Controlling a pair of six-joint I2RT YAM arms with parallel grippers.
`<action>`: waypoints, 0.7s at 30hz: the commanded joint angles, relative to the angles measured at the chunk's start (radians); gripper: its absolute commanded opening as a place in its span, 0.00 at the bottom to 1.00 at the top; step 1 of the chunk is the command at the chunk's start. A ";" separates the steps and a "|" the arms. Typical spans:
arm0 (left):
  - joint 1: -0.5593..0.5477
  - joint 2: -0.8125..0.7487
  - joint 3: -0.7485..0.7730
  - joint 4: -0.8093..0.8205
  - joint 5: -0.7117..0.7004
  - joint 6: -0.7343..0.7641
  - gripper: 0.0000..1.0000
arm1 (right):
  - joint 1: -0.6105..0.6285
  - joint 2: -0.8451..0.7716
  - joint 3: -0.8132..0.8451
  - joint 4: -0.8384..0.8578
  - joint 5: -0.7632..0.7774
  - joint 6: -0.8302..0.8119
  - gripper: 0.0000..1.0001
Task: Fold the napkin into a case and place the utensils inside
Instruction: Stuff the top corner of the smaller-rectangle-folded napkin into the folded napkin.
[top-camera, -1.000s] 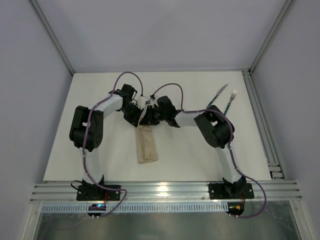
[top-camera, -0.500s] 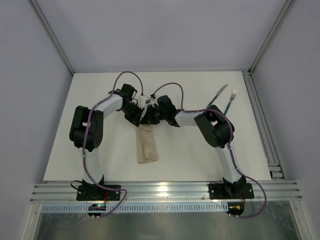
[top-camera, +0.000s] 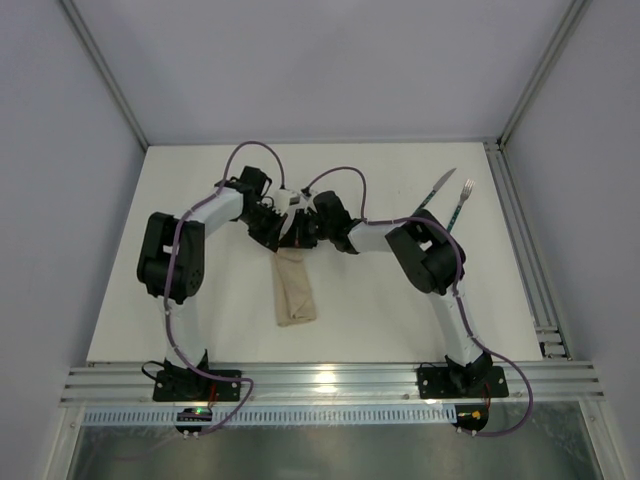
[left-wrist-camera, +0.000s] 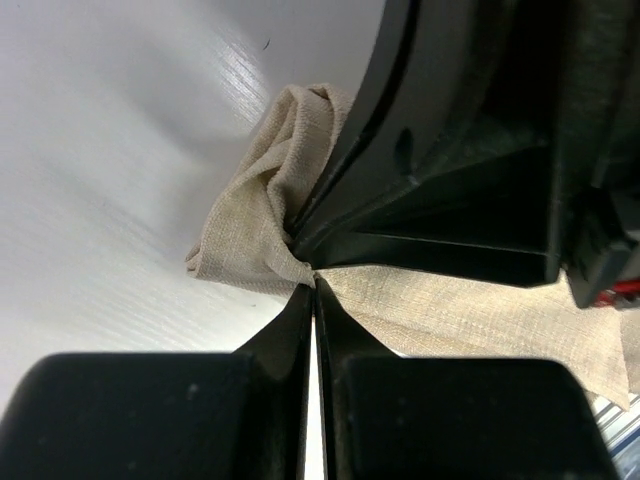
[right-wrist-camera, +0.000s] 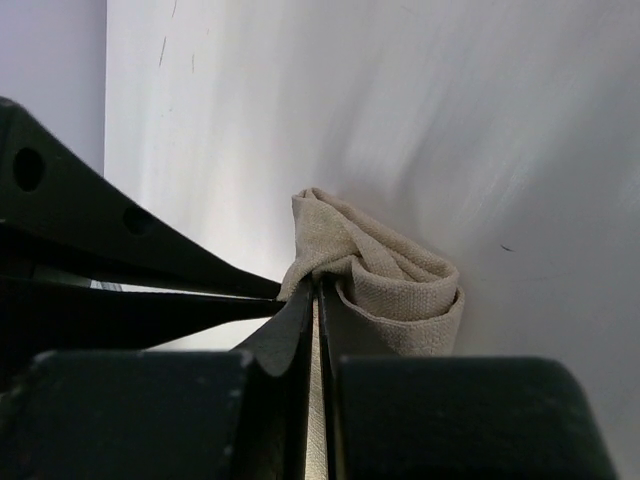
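Observation:
The beige napkin lies as a narrow oblong case on the white table, its far end raised between both grippers. My left gripper is shut, its tips pinching a bunched corner of the napkin. Facing it, my right gripper is shut on a layer of the napkin, which curls into a roll beside the tips. The utensils lie apart at the far right: a knife and a fork, both with dark handles.
The right arm's elbow sits close to the utensils' handles. A metal rail runs along the table's right edge and a rail along the near edge. In the left wrist view the right gripper's black body fills the upper right.
My right gripper has closed on the cloth's far end. The left gripper has stayed shut on its corner. Both arms barely shifted.

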 joint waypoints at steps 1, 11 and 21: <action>-0.009 -0.076 0.029 0.037 0.112 -0.019 0.00 | 0.010 0.022 0.033 0.094 -0.005 0.057 0.04; -0.007 -0.056 0.039 0.029 0.123 -0.025 0.00 | -0.004 0.065 -0.009 0.209 0.010 0.177 0.04; -0.007 0.033 0.019 0.043 0.067 -0.016 0.00 | -0.007 0.048 -0.014 0.338 0.089 0.321 0.04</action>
